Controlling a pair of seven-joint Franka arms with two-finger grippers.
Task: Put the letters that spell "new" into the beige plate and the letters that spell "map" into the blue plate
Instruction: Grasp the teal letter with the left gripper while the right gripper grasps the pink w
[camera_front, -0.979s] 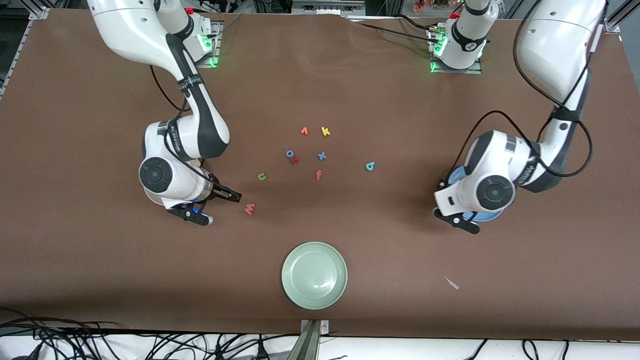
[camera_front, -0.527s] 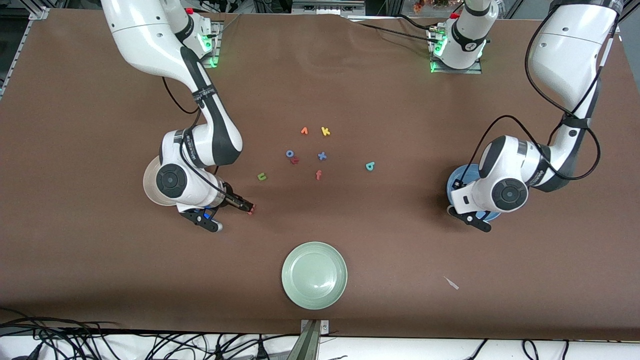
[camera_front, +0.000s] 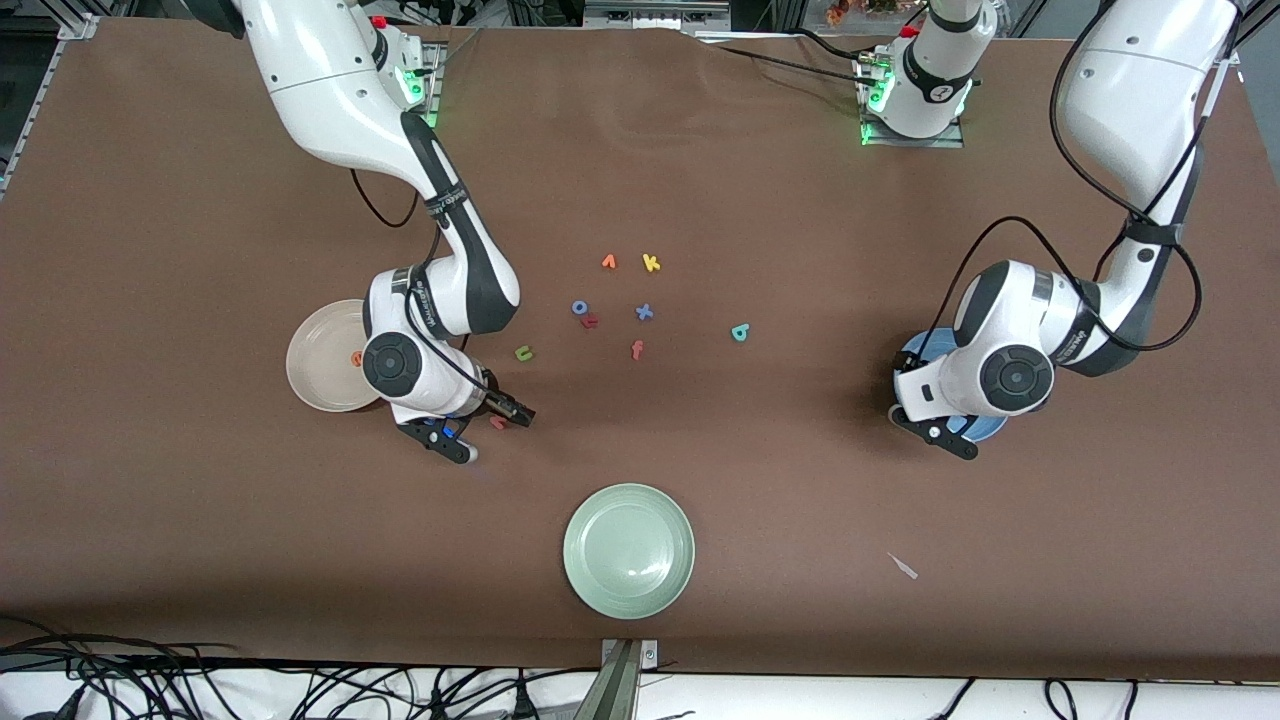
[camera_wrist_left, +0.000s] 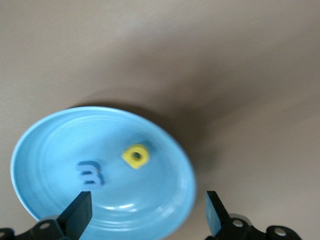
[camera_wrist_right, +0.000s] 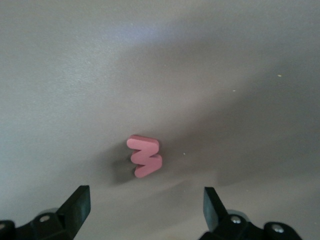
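My right gripper (camera_front: 487, 428) (camera_wrist_right: 145, 210) is open and low over the table, its fingers either side of the salmon-pink "w" (camera_front: 497, 422) (camera_wrist_right: 145, 156), not touching it. The beige plate (camera_front: 318, 385) lies beside it and holds the orange "e" (camera_front: 356, 358). The green "n" (camera_front: 524, 352) and the teal "p" (camera_front: 740, 333) lie on the table. My left gripper (camera_front: 935, 432) (camera_wrist_left: 147, 215) hangs open and empty over the blue plate (camera_front: 990, 428) (camera_wrist_left: 45, 145), which holds the blue "m" (camera_wrist_left: 91, 173) and the yellow "a" (camera_wrist_left: 135, 156).
Mid-table lie an orange "v" (camera_front: 609, 262), a yellow "k" (camera_front: 651, 263), a blue "x" (camera_front: 644, 312), an orange-red "f" (camera_front: 637, 349) and two more small letters (camera_front: 584, 313). A pale green plate (camera_front: 629, 550) sits near the front edge, with a white scrap (camera_front: 903, 566) beside it.
The right arm swung off the beige plate, uncovering the "e", and brought its open fingers round the "w". The left gripper opened and shifted slightly over the blue plate.
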